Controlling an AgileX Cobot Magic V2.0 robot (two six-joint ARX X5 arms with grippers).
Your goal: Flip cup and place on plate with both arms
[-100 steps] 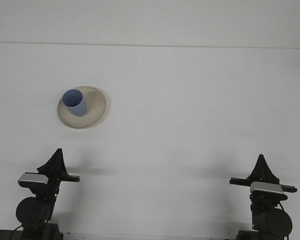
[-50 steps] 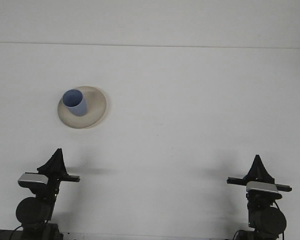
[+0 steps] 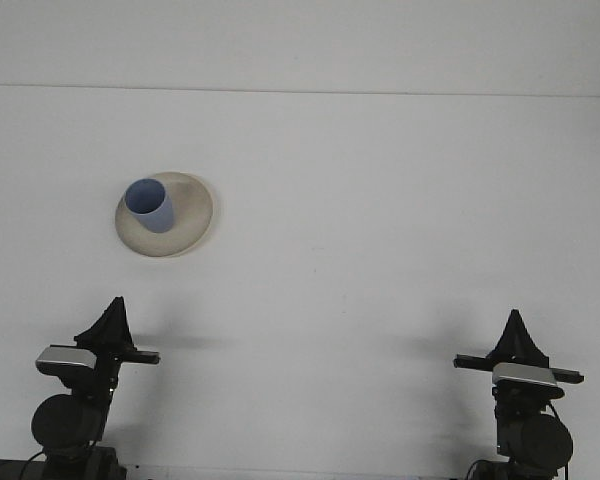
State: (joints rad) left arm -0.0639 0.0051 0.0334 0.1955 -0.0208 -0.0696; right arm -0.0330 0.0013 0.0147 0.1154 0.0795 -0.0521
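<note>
You are looking at a blue cup sitting upright, mouth open toward the camera, near the middle of a cream plate in the upper left of the frame, on the white table. The cup is leaning slightly in this view, its rim overhanging toward the plate's left edge, though whether that is true tilt or just the camera angle is hard to say. Both arms are parked at the bottom of the frame, well apart from the plate: the left gripper is sitting low at the bottom left, the right gripper low at the bottom right. Neither one is touching or carrying anything, and each is showing only as a dark pointed silhouette over its wrist camera bar; you cannot tell from here whether the fingers are spread or closed. Judging by the layout, the cup is resting where the task wants it, open end up, so the flip and the placement are looking done and the arms are sitting in what reads as a home pose, clear of the work so the plate stays unobstructed. If you are logging the placement, note the cup standing near the plate's middle rather than at the rim.
</note>
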